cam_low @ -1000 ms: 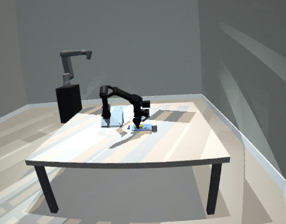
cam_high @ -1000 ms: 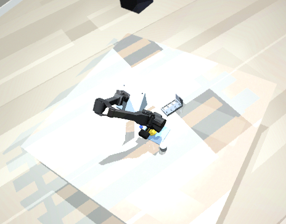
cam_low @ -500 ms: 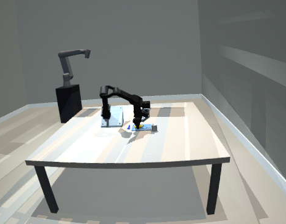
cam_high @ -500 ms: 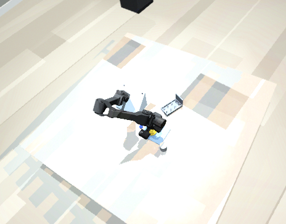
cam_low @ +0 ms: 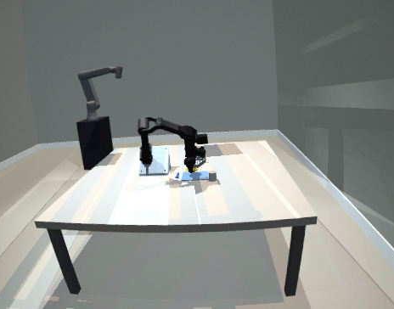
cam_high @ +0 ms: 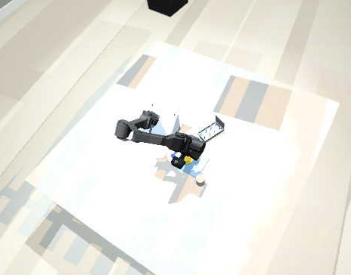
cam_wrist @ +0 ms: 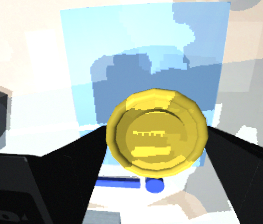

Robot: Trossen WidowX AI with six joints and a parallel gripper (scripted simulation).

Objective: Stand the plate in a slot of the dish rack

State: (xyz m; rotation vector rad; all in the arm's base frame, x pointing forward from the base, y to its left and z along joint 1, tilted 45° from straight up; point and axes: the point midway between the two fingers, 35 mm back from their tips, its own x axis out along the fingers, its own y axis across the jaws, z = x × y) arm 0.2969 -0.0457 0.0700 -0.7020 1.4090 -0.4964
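Observation:
The yellow round plate faces up in the wrist view, with the blue mat under it. My gripper points down at it and is shut on the plate, one finger against each side of the rim. The plate looks level and low at the mat; I cannot tell whether it touches it. The dish rack stands beyond the arm in the top view, a narrow tray with small upright rails and a raised panel at one end. Part of it shows at the left edge of the wrist view.
A grey-tan cylinder stands by the mat's corner. A blue bar and a blue round piece lie beside the mat. A pale blue panel is by the arm's base. Another arm stands on a black pedestal behind the table.

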